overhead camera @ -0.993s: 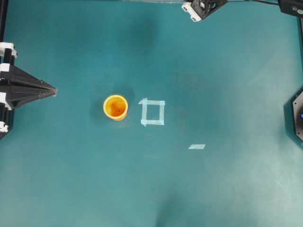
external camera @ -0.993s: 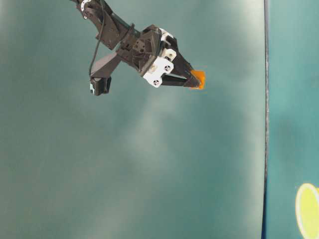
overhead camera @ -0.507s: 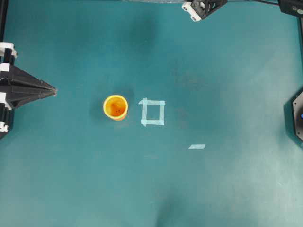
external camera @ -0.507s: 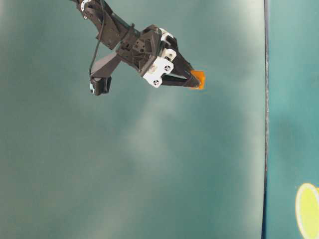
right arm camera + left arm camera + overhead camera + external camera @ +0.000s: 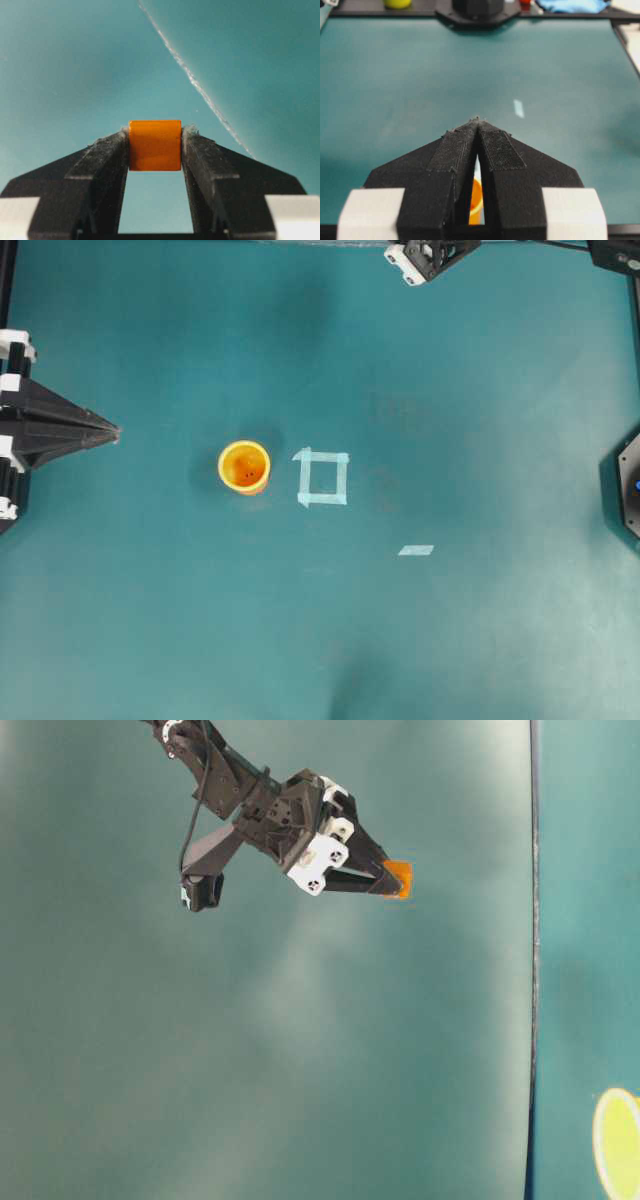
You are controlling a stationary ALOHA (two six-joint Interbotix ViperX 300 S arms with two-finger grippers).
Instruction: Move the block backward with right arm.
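- Right gripper [image 5: 155, 145]: black fingers [image 5: 102, 165] with a rough, fuzzy pad facing, pinching the block [image 5: 155, 145] at their tips by two opposite flat faces; white plastic housing behind.
- Block: small orange cube, smooth and slightly glossy, with crisp edges. It is held clear of the surface, at the far edge of the overhead view and out of sight there. Judged light and rigid; the smooth faces could slip, so a square hold on parallel faces, as here, suits it best.
- In the table-level view the same block [image 5: 399, 878] projects beyond the gripper tips, seen against the plain teal backdrop.
- Surface [image 5: 480, 620]: matte teal sheet, faintly scuffed; a thin pale seam or edge line crosses the right wrist view.
- Left gripper [image 5: 477, 122]: black, wedge-shaped, textured pads pressed together to a point, empty, parked at the left edge of the surface.
- Cup [image 5: 244, 467]: round yellow-orange, open-topped, upright, just beside the tape square [image 5: 323, 478].
- Tape square: pale-blue outline stuck flat on the surface; a loose tape strip [image 5: 415, 550] lies apart from it.
- Right arm [image 5: 428, 258]: only its black-and-white wrist shows overhead, at the far edge.
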